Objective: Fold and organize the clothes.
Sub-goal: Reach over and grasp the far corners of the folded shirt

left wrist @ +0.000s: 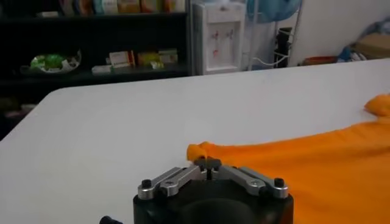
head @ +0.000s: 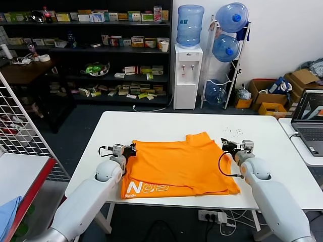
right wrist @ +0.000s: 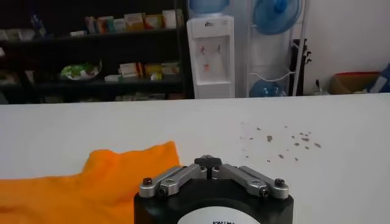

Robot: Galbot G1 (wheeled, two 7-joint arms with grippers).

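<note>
Two pincers: both mine, low at the shirt's far corners.
Shirt: orange T-shirt [head: 184, 164] lay flat on the white table [head: 166, 123], white lettering along its near edge.
Left pincer [head: 132, 150]: I had it clenched on the left corner's fabric.
Right pincer [head: 225, 144]: clenched at the right corner; I couldn't see cloth between its tips.

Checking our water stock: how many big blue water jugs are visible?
4: one on the dispenser, three in the rack beside it. More may be hidden.
</note>
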